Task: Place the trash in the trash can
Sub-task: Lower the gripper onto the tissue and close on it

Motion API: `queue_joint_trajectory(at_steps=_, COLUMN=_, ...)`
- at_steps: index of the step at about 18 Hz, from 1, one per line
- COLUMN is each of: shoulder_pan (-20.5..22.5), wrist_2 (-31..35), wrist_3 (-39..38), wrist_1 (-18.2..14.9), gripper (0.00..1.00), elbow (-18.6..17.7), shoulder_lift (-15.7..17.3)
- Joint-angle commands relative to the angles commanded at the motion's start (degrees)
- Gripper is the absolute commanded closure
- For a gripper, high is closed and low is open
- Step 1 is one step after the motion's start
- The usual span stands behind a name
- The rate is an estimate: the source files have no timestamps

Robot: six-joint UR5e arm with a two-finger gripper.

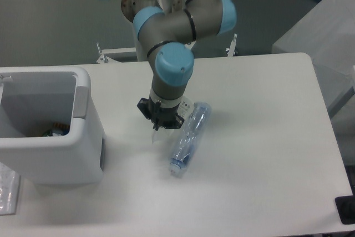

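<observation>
While the long crushed clear plastic bottle with the bluish tint (189, 137) is lying on its side near the middle of the white surface (260, 154), its cap end is pointing toward the near edge and its base is pointing away toward the far edge. The arm's dark two-finger hand (161, 124) is hanging just beside the bottle's upper half, on the bin side of it, pointing down at the surface. Something pale and clear is showing just under the hand; whether that is the small crumpled wrapper, and whether the fingers are spread or pressed together, cannot be told from this view.

Open bare surface is stretching from the bottle toward the rounded far corner and the near edge, with nothing lying on it there. Between the bottle and the large boxy white plastic bin with rounded corners and a thick rim (83, 154), a strip of bare surface is lying open too. The bin is standing at the other end of the surface, well apart from the bottle, its grey panel (81, 101) facing the arm, and some dark and coloured scraps (52, 131) are showing in its bottom. A clear plastic bag (8, 191) is lying beside the bin at the picture's edge. The grey-and-blue jointed arm (177, 31) is reaching over the far edge, above the hand.
</observation>
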Motion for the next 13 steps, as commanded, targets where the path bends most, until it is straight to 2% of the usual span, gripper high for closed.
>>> queue_joint_trajectory(at_steps=2, shoulder_pan=1.1, wrist_2=-3.8, wrist_3=-0.4, wrist_1=-1.2, gripper=1.0, elbow=3.2, shoulder_lift=0.0)
queue_joint_trajectory(at_steps=5, shoulder_pan=2.5, wrist_2=-8.7, wrist_3=-1.6, wrist_1=-1.2, gripper=1.0, elbow=6.9, shoulder_lift=0.0)
queue_joint_trajectory(at_steps=9, shoulder_pan=5.3, wrist_2=-16.3, wrist_3=-6.2, wrist_1=-1.0, gripper=1.0, elbow=12.7, shoulder_lift=-0.1)
queue_joint_trajectory(at_steps=13, shoulder_pan=6.4, wrist_2=-23.6, wrist_3=-11.1, wrist_1=-0.6, gripper=1.0, elbow=17.0, shoulder_lift=0.0)
